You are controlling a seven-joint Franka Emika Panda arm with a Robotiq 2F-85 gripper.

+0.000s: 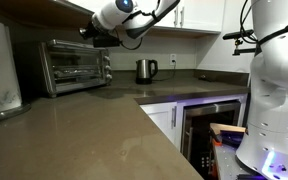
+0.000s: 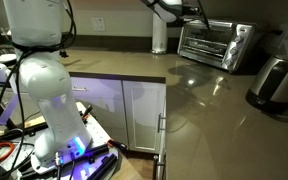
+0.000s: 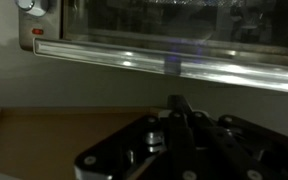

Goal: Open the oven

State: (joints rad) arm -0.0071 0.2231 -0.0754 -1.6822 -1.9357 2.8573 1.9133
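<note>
The oven is a small silver toaster oven with a glass door, standing on the counter against the wall; it also shows in an exterior view. Its door looks closed. My gripper hangs just above the oven's upper front corner, and in the exterior view from the far side the gripper sits over the oven's top. In the wrist view the gripper is shut with nothing between its fingers. It is close in front of the door's shiny handle bar without touching it. A knob shows at the top left.
A small steel kettle stands on the counter beyond the oven. A built-in dark glass-door appliance sits under the counter. The white robot base stands on a platform. Another appliance sits near the oven, and cabinets hang above.
</note>
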